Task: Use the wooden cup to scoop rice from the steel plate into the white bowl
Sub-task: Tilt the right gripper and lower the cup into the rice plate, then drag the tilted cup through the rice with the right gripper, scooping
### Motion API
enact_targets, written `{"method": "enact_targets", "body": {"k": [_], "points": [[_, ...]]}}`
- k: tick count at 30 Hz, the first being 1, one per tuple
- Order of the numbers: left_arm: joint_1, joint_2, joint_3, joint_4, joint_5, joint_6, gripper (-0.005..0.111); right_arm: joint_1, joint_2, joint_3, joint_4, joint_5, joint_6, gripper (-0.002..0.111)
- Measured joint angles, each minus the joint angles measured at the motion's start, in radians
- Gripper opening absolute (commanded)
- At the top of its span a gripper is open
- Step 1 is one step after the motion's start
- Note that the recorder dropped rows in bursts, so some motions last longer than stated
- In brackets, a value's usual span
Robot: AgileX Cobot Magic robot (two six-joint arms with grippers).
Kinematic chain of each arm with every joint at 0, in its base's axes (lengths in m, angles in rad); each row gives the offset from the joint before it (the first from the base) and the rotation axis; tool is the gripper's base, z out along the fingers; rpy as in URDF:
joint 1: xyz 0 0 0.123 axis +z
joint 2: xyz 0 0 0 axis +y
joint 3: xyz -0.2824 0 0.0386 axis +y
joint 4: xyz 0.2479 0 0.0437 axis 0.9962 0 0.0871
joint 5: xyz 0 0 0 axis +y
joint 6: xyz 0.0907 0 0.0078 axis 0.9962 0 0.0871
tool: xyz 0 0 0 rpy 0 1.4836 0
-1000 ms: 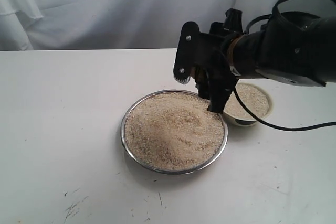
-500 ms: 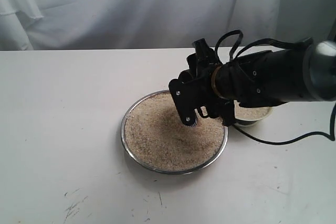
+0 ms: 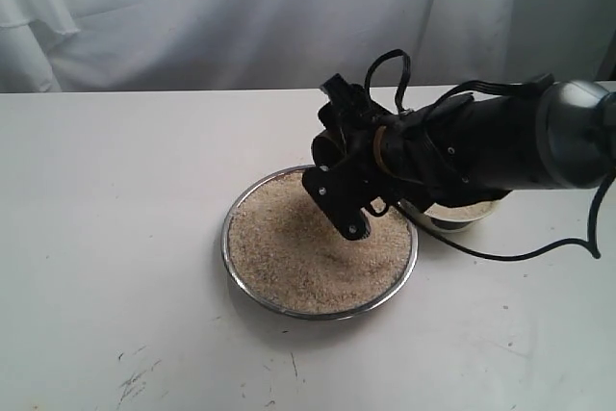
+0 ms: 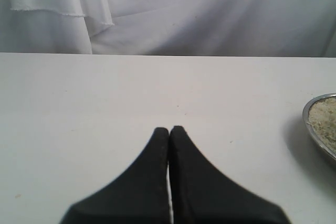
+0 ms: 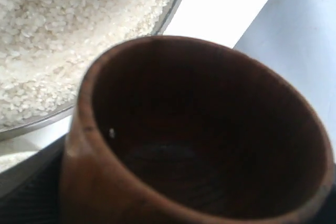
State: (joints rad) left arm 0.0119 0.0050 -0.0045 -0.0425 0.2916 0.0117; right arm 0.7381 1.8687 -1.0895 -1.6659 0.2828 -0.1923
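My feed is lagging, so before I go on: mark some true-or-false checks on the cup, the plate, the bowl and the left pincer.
The steel plate holds rice. True.
The wooden cup is full of rice. False: nearly empty, one grain inside.
The left pincer is shut. True.
The white bowl stands on the plate's left in the exterior view. False: on its right, partly behind the right arm.

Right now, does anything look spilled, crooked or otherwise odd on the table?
Nothing stands out. The rice lies inside the steel plate, and no stray grains show on the table, only faint dark scuffs.
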Motion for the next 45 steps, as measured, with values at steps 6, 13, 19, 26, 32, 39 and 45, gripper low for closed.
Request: {"method": "enact_targets", "body": {"k": [6, 13, 19, 26, 32, 39, 45], "points": [[0.000, 0.000, 0.000, 0.000, 0.000, 0.000, 0.000, 0.000, 0.017, -0.068, -0.019, 0.031, -0.079, 0.000], [0.000, 0.000, 0.000, 0.000, 0.000, 0.000, 0.000, 0.000, 0.089, -0.117, -0.035, 0.096, -0.182, 0.000], [0.000, 0.000, 0.000, 0.000, 0.000, 0.000, 0.000, 0.000, 0.132, -0.133, -0.055, 0.166, -0.215, 0.000], [0.000, 0.000, 0.000, 0.000, 0.000, 0.000, 0.000, 0.017, 0.151, -0.139, -0.061, 0.200, -0.226, 0.000], [0.000, 0.000, 0.000, 0.000, 0.000, 0.000, 0.000, 0.042, 0.195, -0.139, -0.061, 0.214, -0.228, 0.000], [0.000, 0.000, 0.000, 0.000, 0.000, 0.000, 0.000, 0.073, 0.245, -0.139, -0.061, 0.224, -0.230, 0.000], [0.000, 0.000, 0.000, 0.000, 0.000, 0.000, 0.000, 0.073, 0.252, -0.139, -0.062, 0.248, -0.230, 0.000]]}}
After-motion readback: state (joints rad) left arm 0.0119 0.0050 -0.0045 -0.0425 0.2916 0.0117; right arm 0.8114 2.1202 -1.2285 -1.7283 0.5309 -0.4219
